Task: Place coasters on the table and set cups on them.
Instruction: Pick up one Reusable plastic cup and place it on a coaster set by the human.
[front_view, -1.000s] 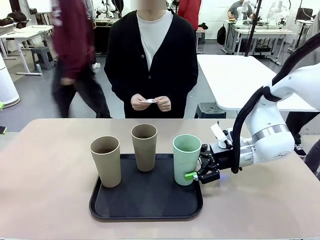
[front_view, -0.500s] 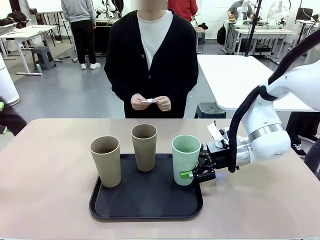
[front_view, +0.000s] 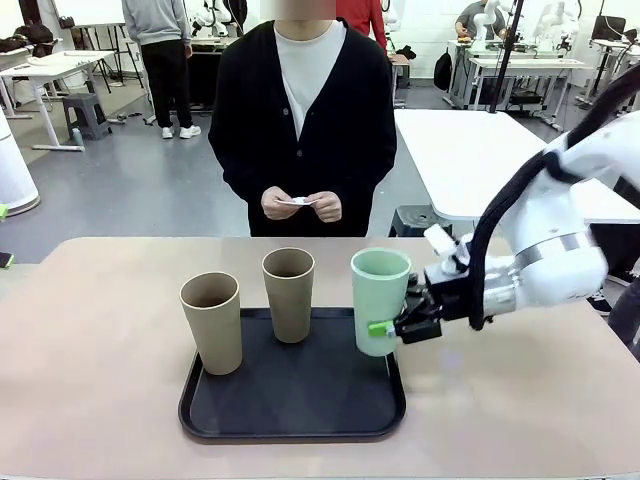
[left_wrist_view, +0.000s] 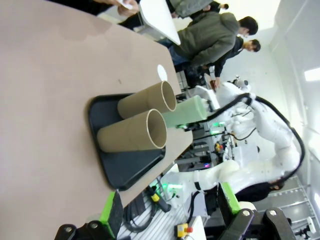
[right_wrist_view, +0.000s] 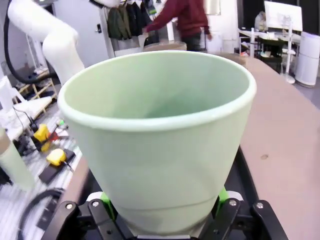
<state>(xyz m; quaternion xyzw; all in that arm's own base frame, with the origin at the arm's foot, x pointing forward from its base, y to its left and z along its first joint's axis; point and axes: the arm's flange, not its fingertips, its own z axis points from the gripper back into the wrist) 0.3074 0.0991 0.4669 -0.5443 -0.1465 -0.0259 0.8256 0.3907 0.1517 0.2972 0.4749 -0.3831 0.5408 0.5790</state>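
The right gripper is clamped on the lower part of the green cup. One green pad shows against the front of the cup's wall, and in the right wrist view a green pad sits on each side near its base. The cup is close to upright, leaning a little, with its base just above the right edge of the black tray, which lies on the tan table. One brown cup stands upright at the tray's left edge. A second brown cup stands upright near the middle of the tray's far edge, apart from the first. Beyond the tray, past the table's far side, a person holds a small thin white coaster between both hands at waist height. The left gripper hangs off to the tray's left with its jaws spread wide and nothing between them.
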